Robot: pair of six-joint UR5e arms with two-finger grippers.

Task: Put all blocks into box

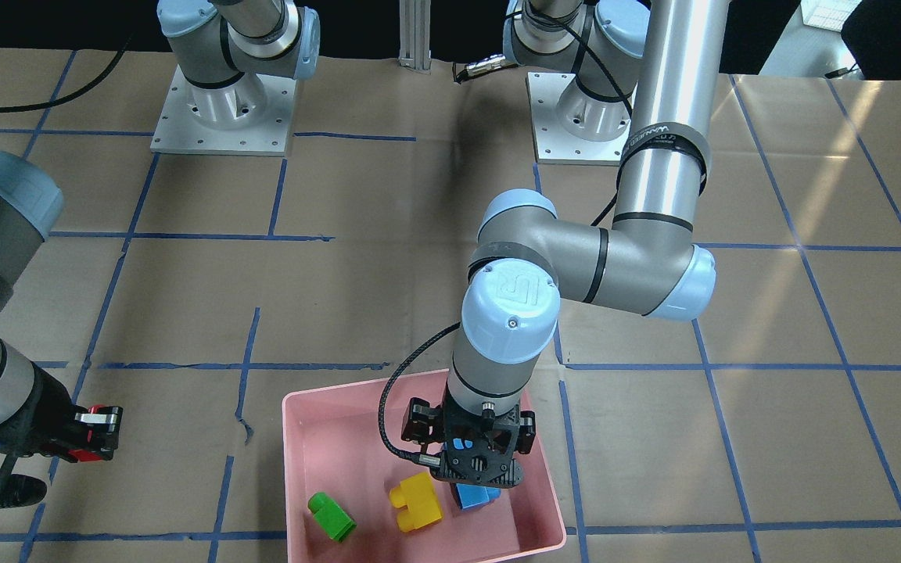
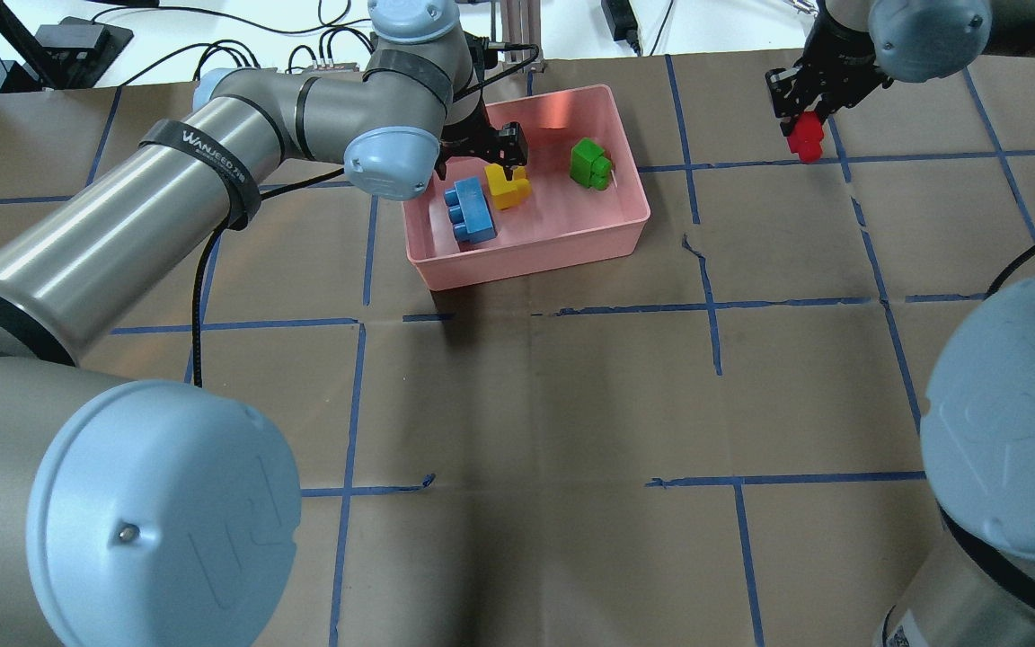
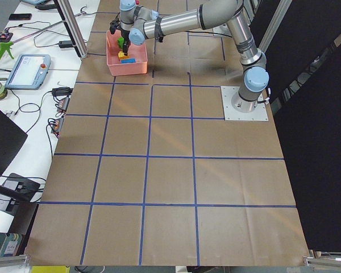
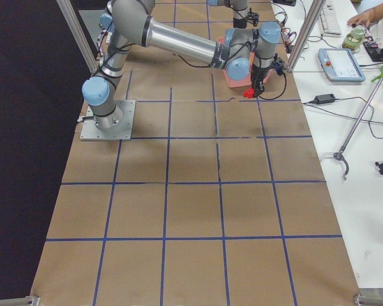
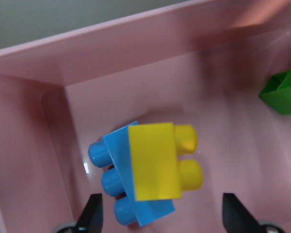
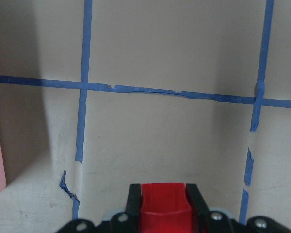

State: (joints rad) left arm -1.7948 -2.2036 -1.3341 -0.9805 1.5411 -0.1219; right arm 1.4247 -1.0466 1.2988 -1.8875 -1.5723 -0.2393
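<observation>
The pink box (image 2: 526, 261) holds the green block (image 2: 589, 163), the yellow block (image 2: 508, 187) and the blue block (image 2: 471, 211). My left gripper (image 2: 499, 148) hangs open inside the box, just above the yellow block (image 5: 155, 162), which is close to but not touching the blue block (image 5: 111, 165). Its fingertips (image 5: 92, 213) touch neither. The green block (image 5: 283, 92) lies apart from them. My right gripper (image 2: 807, 135) is shut on the red block (image 6: 165, 201) and holds it over the table, outside the box, to its right in the overhead view.
Brown paper with blue tape lines (image 2: 706, 305) covers the table. The two arm bases (image 1: 224, 102) stand at the robot's side. A teach pendant (image 4: 341, 64) and cables lie on a white bench beyond the box.
</observation>
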